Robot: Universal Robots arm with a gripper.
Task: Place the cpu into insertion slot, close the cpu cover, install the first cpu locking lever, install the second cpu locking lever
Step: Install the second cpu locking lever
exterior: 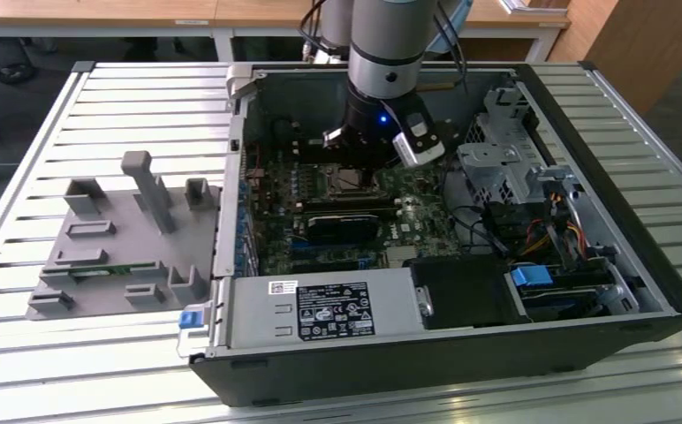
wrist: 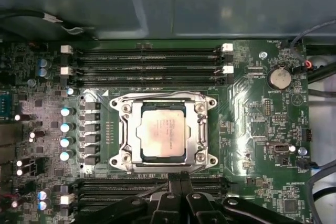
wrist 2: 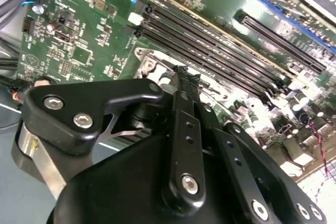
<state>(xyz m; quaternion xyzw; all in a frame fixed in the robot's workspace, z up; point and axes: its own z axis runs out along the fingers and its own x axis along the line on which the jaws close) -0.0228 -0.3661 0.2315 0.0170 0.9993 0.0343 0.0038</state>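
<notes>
Your gripper (wrist: pixel 180 179) pinched closed, holding nothing, fingertips poised at six o'clock of the cpu (wrist: pixel 160 130), cpu cover (wrist: pixel 197 129) down around it.

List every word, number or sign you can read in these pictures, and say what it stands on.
"BATTERY", faint: on the motherboard, beside the coin cell.
Black label on the power-supply box: print too small.
White sticker on the same box: too small.
Face of the cpu: faint print, blurred.
Other motherboard markings: too small.
</notes>
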